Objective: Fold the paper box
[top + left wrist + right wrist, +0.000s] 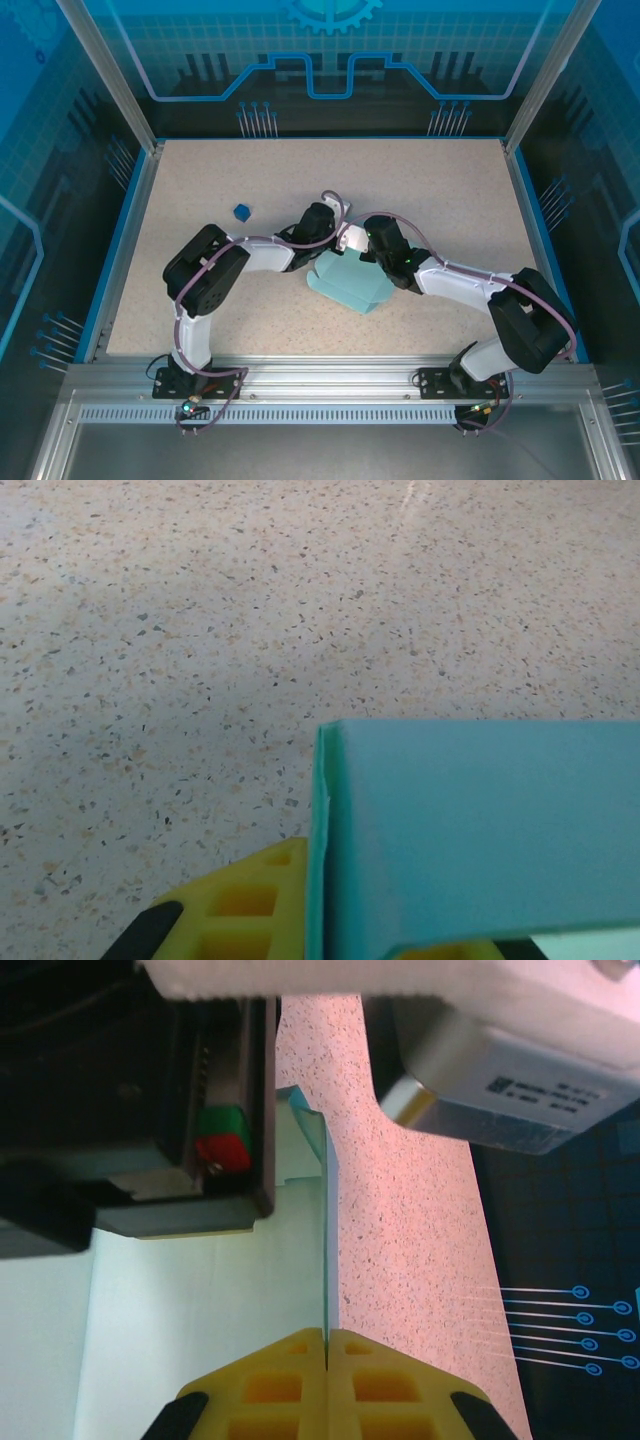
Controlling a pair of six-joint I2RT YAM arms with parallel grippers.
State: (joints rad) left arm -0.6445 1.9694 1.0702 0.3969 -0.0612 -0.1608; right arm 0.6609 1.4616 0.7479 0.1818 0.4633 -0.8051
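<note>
The paper box (347, 284) is a pale sky-blue card, partly folded, lying at the table's middle between both arms. My left gripper (334, 238) reaches its far edge from the left. In the left wrist view my left gripper (324, 848) has an upright card wall against its left yellow finger (248, 900), and a blue panel (480, 825) covers most of the other finger. My right gripper (364, 252) comes from the right. In the right wrist view my right gripper (327, 1334) is shut on a thin edge of the box (200, 1300), yellow pads pressed together.
A tiny dark blue object (241, 211) lies on the speckled table (450, 200) to the left of the arms. Blue rails and metal posts frame the table. The left gripper's black body (130, 1110) sits close over the card in the right wrist view.
</note>
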